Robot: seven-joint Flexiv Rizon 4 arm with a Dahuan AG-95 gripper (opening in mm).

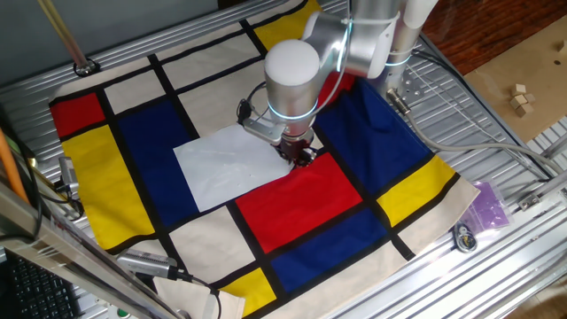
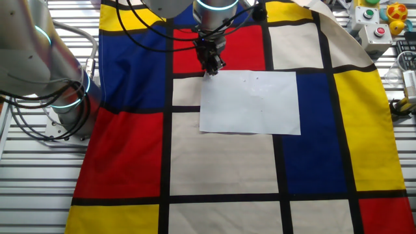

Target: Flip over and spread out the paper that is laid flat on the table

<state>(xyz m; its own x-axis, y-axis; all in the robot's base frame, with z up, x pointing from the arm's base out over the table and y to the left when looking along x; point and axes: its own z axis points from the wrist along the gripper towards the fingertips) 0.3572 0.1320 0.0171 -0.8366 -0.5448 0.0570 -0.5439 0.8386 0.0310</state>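
The paper (image 1: 232,166) is a plain white sheet lying flat on the cloth-covered table (image 1: 142,53), over a cream and a blue block near the middle. In the other fixed view the paper (image 2: 251,103) lies flat, its top-left corner under the fingertips. My gripper (image 1: 300,153) points straight down at the paper's right corner, at the edge of a red block. In the other fixed view the gripper (image 2: 211,66) has its fingers close together, touching that corner. The corner shows little or no lift.
A purple bag (image 1: 488,206) and a round metal part (image 1: 463,237) lie past the cloth's right edge. Small wooden blocks (image 1: 520,97) sit on the far bench. A button box (image 2: 375,18) stands at the top right. The arm's base (image 2: 65,97) and cables are beside the cloth.
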